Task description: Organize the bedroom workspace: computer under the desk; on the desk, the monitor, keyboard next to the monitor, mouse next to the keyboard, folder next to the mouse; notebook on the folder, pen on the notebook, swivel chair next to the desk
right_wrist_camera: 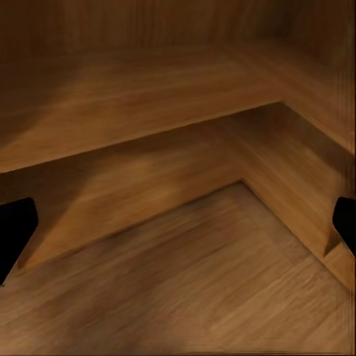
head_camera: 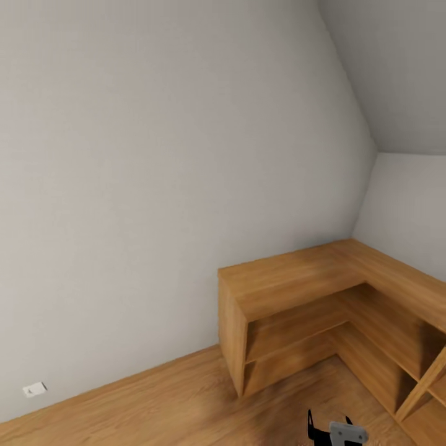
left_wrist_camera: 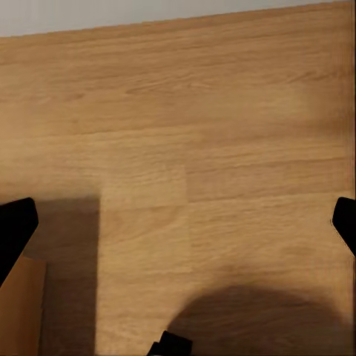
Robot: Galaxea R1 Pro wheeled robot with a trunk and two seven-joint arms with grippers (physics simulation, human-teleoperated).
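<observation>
Your head view is evenly and softly lit, the pale wall (head_camera: 142, 186) flat and glare-free, with slight softness overall. The left wrist view shows a dark rounded shadow on the floor (left_wrist_camera: 208, 148) at 6 o'clock. Your right wrist view is dim and blurred, the wooden shelf unit (right_wrist_camera: 148, 96) smeared toward 6 o'clock.

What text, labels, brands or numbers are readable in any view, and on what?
None readable.
Small white wall outlet plate low on the pale grey wall: no legible marking, too small to tell.
L-shaped oak shelf unit, oak plank floor: bare wood, no print.
Grey and black gripper part at the head view's bottom edge: no visible label.
</observation>
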